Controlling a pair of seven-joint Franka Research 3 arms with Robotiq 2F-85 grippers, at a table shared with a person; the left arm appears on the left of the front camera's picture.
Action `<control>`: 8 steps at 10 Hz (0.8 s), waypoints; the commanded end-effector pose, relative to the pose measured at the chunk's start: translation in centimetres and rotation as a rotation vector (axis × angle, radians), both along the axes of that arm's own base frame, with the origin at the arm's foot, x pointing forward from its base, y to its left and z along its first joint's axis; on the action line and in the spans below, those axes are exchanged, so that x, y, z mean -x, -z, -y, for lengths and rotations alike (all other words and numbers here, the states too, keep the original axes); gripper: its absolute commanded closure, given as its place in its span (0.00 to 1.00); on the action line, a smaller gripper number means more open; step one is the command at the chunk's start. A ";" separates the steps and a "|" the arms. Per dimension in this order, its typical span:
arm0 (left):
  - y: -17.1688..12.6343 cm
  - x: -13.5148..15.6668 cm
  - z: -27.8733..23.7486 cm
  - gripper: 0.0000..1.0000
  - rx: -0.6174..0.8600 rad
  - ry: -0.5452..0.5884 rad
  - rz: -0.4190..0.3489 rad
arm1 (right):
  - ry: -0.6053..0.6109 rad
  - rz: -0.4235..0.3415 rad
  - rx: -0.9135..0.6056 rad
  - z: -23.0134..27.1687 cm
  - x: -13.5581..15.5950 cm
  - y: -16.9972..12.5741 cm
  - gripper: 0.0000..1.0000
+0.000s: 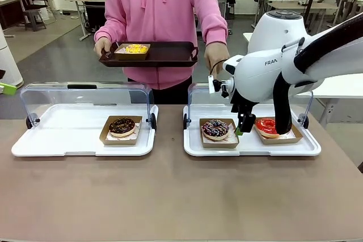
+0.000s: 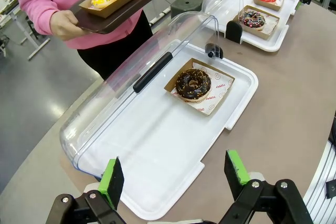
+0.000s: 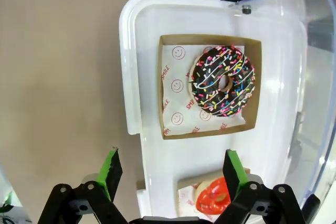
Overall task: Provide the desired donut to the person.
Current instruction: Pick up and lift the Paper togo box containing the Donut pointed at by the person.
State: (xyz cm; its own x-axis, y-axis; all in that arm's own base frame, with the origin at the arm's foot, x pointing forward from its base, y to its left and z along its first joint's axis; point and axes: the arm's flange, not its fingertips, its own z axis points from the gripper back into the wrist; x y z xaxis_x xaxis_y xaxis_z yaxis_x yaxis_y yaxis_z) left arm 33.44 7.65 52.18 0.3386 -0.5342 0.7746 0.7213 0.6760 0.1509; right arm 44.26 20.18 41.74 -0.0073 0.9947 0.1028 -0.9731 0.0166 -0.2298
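table (image 1: pixel 170 196) space is taken up by two white trays with clear lids swung back. beyond it the person (image 1: pixel 164 4) is seen in a pink hoodie, with a dark tray (image 1: pixel 170 55) held level at the waist. the right arm (image 1: pixel 283 55) is reached in over the right tray (image 1: pixel 249 148). on the left tray (image 1: pixel 68 134) a chocolate donut (image 1: pixel 122 126) is set in a brown paper box. on the right tray a sprinkled donut (image 1: pixel 215 128) and a red donut (image 1: pixel 265 125) are set in boxes side by side. a yellow donut (image 1: pixel 136 49) is carried in a box on the dark tray. the right gripper (image 3: pixel 170 163) is held empty with fingers spread, low over the right tray between the two boxes. the left gripper (image 2: pixel 176 174) is also spread wide and empty, raised high beyond the left end of the left tray.
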 end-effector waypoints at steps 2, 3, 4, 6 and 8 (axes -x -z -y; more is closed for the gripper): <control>0.4 0.4 0.3 0.00 -0.007 -0.016 -0.009 | 0.000 0.000 0.000 0.0 0.0 0.0 0.00; 0.4 0.4 0.3 0.00 -0.007 -0.016 -0.009 | -0.021 -0.018 -0.009 -0.1 -1.1 2.0 0.00; 0.4 0.4 0.3 0.00 -0.007 -0.016 -0.009 | -0.037 -0.044 -0.024 -0.2 -1.2 3.5 0.00; 0.4 0.4 0.3 0.00 -0.007 -0.016 -0.009 | -0.051 -0.031 -0.009 -0.2 -1.4 5.3 0.00; 0.4 0.4 0.3 0.00 -0.007 -0.016 -0.009 | -0.075 -0.022 0.010 -0.5 -1.7 6.1 0.00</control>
